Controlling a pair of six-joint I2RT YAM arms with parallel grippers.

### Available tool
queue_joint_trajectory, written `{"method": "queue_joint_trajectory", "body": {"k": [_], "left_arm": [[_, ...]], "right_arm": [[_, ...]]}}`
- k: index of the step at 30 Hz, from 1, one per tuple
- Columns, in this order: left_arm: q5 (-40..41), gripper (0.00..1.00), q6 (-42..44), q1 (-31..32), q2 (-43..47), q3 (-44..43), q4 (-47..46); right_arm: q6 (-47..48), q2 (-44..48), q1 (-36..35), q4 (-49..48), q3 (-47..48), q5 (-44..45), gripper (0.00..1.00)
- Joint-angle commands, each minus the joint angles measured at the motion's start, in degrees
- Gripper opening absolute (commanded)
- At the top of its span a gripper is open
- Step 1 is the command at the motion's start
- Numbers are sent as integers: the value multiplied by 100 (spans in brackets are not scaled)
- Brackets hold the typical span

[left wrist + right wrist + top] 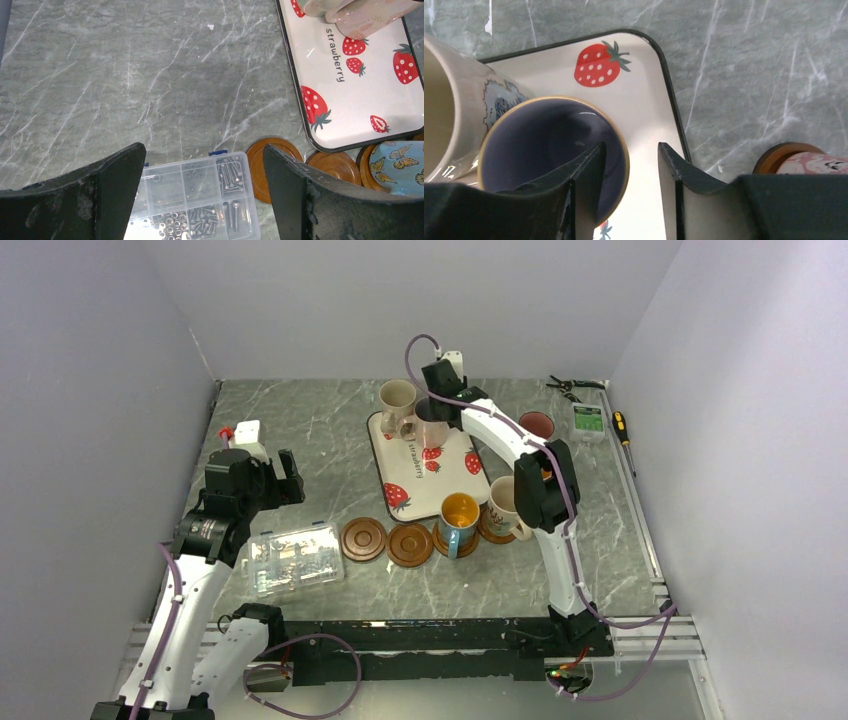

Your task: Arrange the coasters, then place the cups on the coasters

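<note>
A cup with a purple-blue inside (549, 140) stands on the strawberry tray (644, 65) next to a cream cup (444, 100). My right gripper (630, 147) is open and straddles the purple cup's rim, one finger inside and one outside, with a gap still showing. From above, the right gripper (437, 412) sits over the tray's (455, 480) far end. Two bare coasters (363, 539) (410, 544) lie in a row with a yellow-inside cup (459, 512) and a cream cup (503, 502), each on a coaster. A pink cup (819, 162) sits on another coaster (786, 152). My left gripper (203, 147) hangs open and empty.
A clear plastic box of screws (200, 195) lies under the left gripper, left of the coaster row (260, 165). Pliers (575, 385), a small green box (587, 420) and a screwdriver (622, 428) lie at the back right. Walls close in on three sides.
</note>
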State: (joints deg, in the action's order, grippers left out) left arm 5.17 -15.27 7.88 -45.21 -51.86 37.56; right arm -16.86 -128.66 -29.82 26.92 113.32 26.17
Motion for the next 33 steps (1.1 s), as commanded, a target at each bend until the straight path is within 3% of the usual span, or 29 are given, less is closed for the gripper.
{"method": "queue_joint_trajectory", "body": {"k": [1,10,18,27,33], "left_arm": [[-70,94,-2,24,69,-123,-127],[-49,94,-3,15,48,-123,-118],[-7,94,-5,19,29,-132,-100],[77,94,-21,12,92,-116,-118],[187,94,-37,12,144,-97,-127]], "right_arm": [[-9,44,61,89,128,-285,42],[-260,551,255,-13,-474,-599,0],[-20,1836,268,-362,-1278,-547,0],[56,3611,237,-840,-2421,-1542,0],[237,4477,-382,-685,-2847,-1901,0]]}}
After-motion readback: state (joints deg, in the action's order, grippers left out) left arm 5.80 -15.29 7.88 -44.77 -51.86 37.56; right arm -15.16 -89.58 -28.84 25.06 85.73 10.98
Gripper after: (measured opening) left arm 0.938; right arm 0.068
